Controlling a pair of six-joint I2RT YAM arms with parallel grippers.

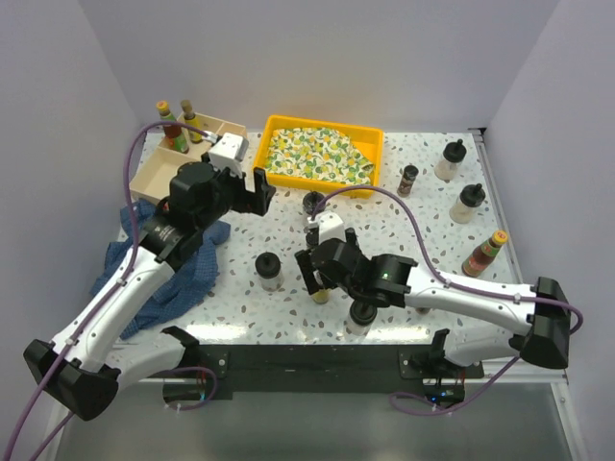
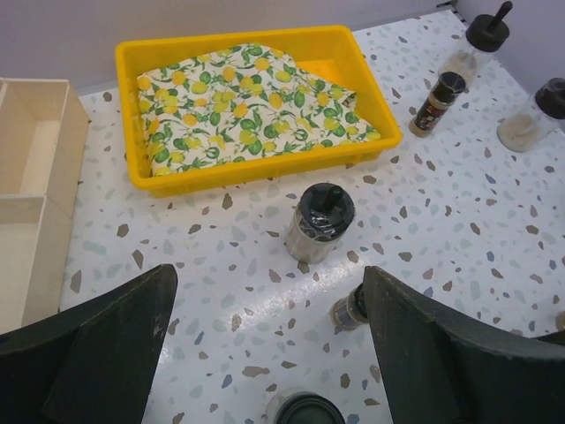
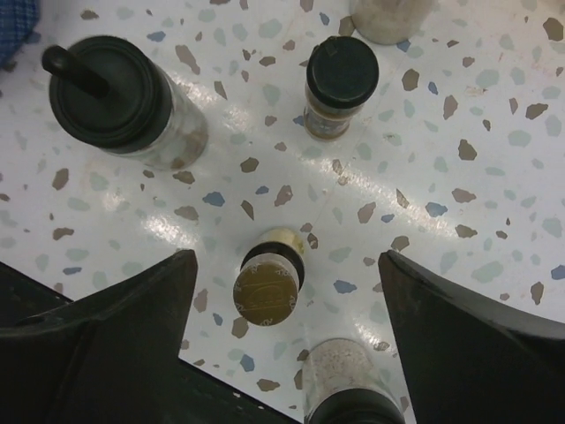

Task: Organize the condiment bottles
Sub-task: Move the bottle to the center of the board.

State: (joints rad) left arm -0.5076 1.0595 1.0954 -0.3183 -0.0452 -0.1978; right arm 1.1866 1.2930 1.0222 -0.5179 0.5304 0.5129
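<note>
Condiment bottles stand scattered on the speckled table (image 1: 423, 240). My right gripper (image 1: 315, 281) is open and hovers over a small gold-capped bottle (image 3: 267, 287), which stands between its fingers (image 3: 459, 327) untouched. A clear squat bottle with a black knobbed cap (image 3: 110, 93) and a brown spice jar (image 3: 340, 84) stand just beyond. My left gripper (image 1: 261, 184) is open and empty above the table, with a clear squat bottle (image 2: 320, 221) ahead of it and a small jar (image 2: 350, 309) by its right finger. Two slim sauce bottles (image 1: 178, 125) stand in the wooden box (image 1: 154, 173).
The yellow tray (image 1: 322, 125) with patterned cloth sits at the back centre. A blue cloth (image 1: 178, 274) lies under my left arm. At the right stand two clear bottles (image 1: 459, 182), a spice jar (image 1: 408, 179) and a red sauce bottle (image 1: 483, 254). Another clear bottle (image 1: 362, 315) stands by the front edge.
</note>
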